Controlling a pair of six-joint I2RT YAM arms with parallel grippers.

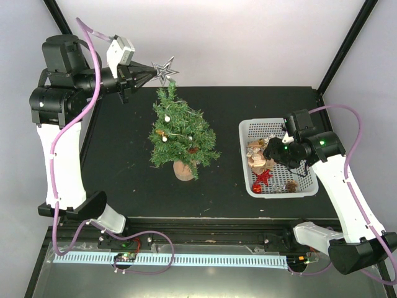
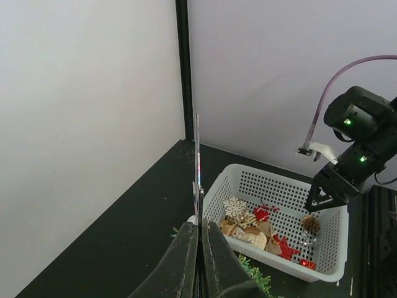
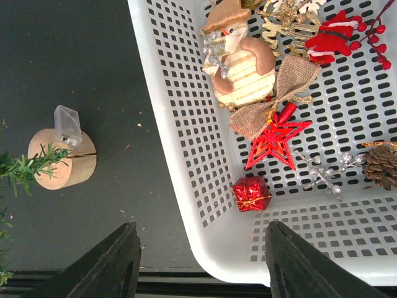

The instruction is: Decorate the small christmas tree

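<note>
The small christmas tree (image 1: pixel 180 133) stands mid-table on its round wood stump (image 1: pixel 184 169), with a few ornaments hanging in its branches. My left gripper (image 1: pixel 151 69) is shut on a silver star (image 1: pixel 165 70), holding it just above and left of the treetop. In the left wrist view the star (image 2: pixel 197 167) shows edge-on as a thin sliver rising from the closed gripper (image 2: pixel 200 233). My right gripper (image 3: pixel 205 267) is open and empty over the near left corner of the white basket (image 3: pixel 180 124). The stump (image 3: pixel 62 162) lies to its left.
The basket (image 1: pixel 245 130) at right holds a red star (image 3: pixel 273 139), a small red gift box (image 3: pixel 251 194), a pine cone (image 3: pixel 381 164), a burlap bow (image 3: pixel 273 99) and a plush figure (image 3: pixel 242 68). Black frame posts stand at the table's back corners.
</note>
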